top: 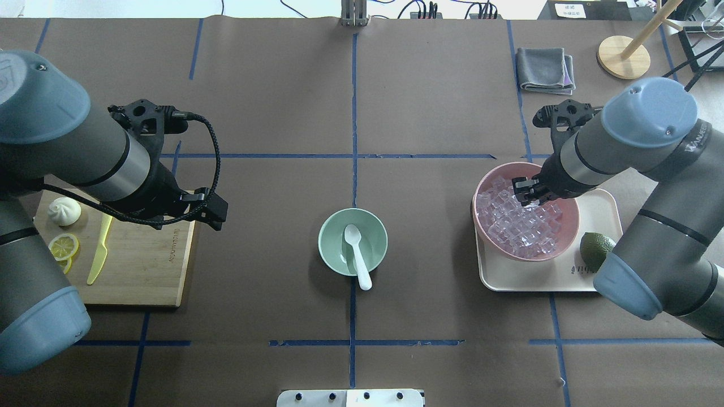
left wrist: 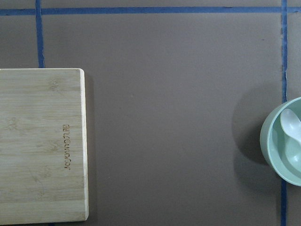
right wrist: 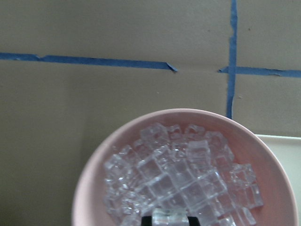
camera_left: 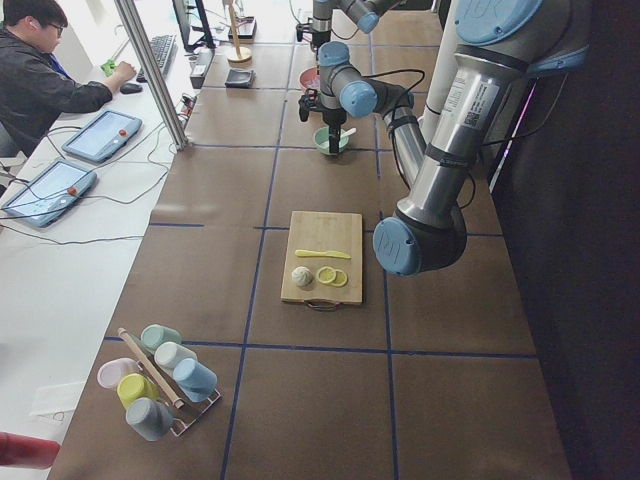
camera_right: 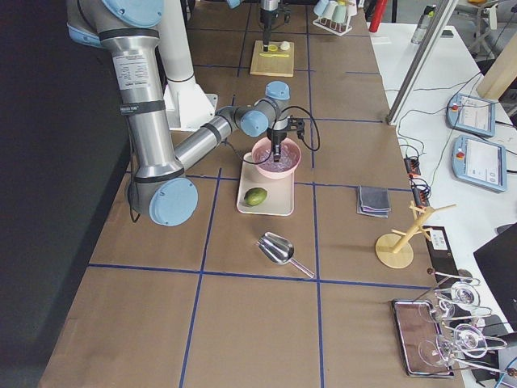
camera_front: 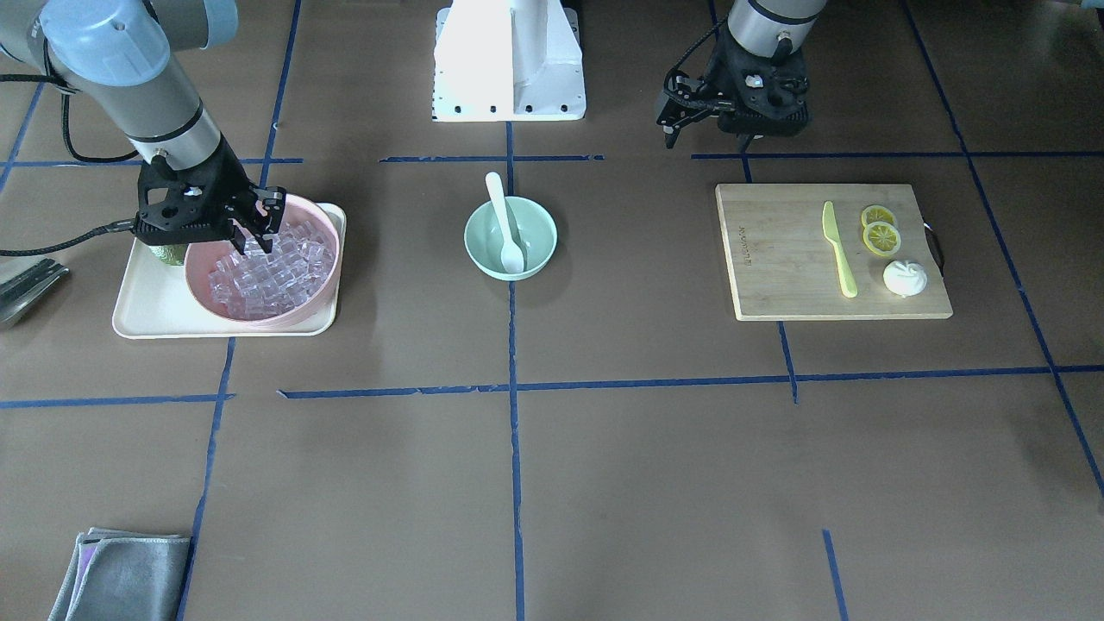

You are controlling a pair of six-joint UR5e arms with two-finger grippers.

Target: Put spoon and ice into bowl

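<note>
The white spoon (camera_front: 504, 228) lies in the mint-green bowl (camera_front: 479, 250) at the table's middle, its handle sticking out over the rim; both also show in the overhead view, spoon (top: 357, 254) and bowl (top: 328, 249). Many clear ice cubes (camera_front: 267, 280) fill a pink bowl (camera_front: 332, 250). My right gripper (camera_front: 259, 228) lifts away from that pile; in the right wrist view it (right wrist: 169, 219) is shut on one ice cube. My left gripper (camera_front: 671, 112) hangs open and empty above the table between the green bowl and the cutting board.
The pink bowl stands on a cream tray (top: 531, 280) beside a green fruit (top: 595, 249). A wooden cutting board (camera_front: 776, 250) holds a yellow-green knife (camera_front: 838, 250), lemon slices and a white bun (camera_front: 904, 278). A grey cloth (camera_front: 121, 578) and a metal scoop (camera_right: 279, 246) lie farther off.
</note>
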